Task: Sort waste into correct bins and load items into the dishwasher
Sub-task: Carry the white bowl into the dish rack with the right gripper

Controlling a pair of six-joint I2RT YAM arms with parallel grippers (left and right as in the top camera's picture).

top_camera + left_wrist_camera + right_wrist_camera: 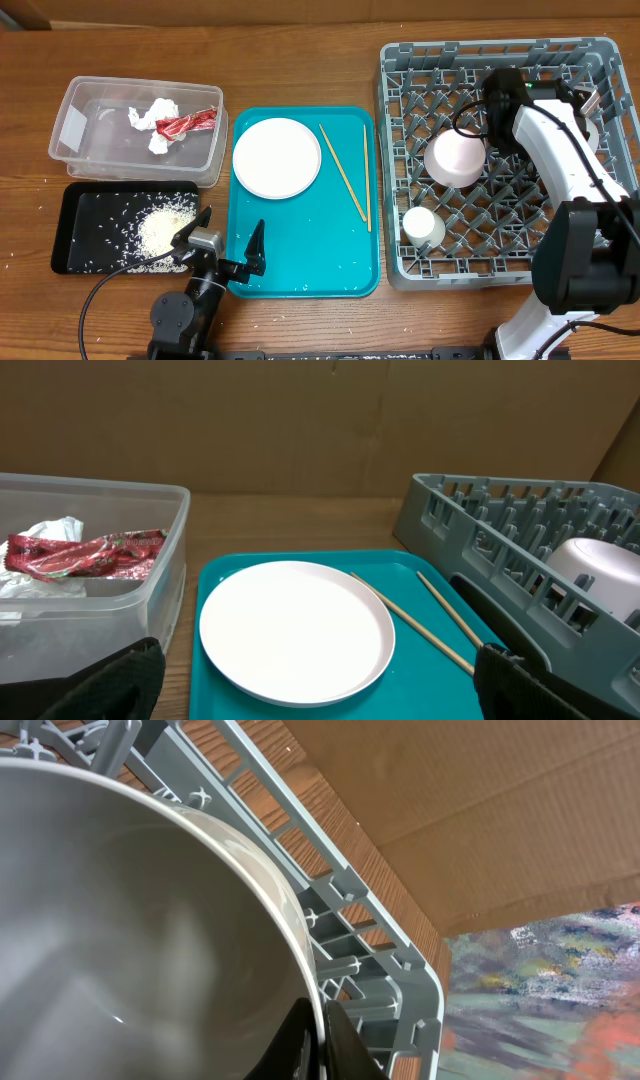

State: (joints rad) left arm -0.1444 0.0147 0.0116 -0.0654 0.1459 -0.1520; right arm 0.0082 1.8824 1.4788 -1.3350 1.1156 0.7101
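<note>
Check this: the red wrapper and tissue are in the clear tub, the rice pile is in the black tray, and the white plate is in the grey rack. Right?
Not quite. The overhead view shows the white plate on the teal tray, not in the grey rack. The red wrapper and tissue are in the clear tub, and the rice pile is in the black tray.

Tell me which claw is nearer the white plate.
Left. The left claw sits open at the teal tray's near edge, facing the plate; the right claw grips the bowl in the dish rack.
</note>
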